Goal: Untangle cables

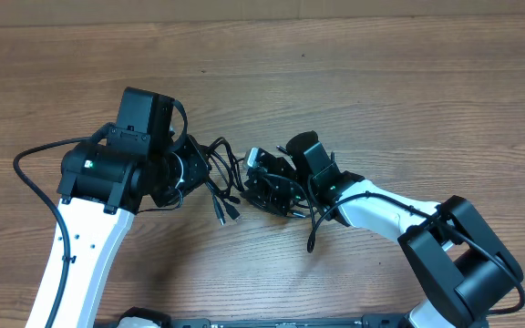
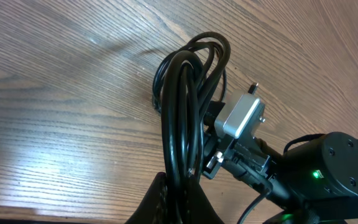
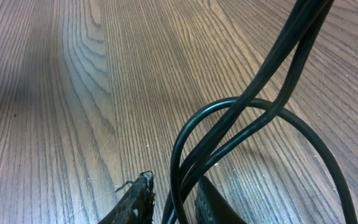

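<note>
Left gripper [image 2: 178, 202] is clamped on the cables [image 2: 179, 118], anchoring them ahead of it; right gripper [image 3: 174, 204] straddles two between its fingers (pinched or not, I cannot tell), likely to pull them free.

The wooden tabletop [image 1: 381, 91] was brown with fine grain; black cables [image 1: 224, 187] were held tangled above it near the middle.
</note>
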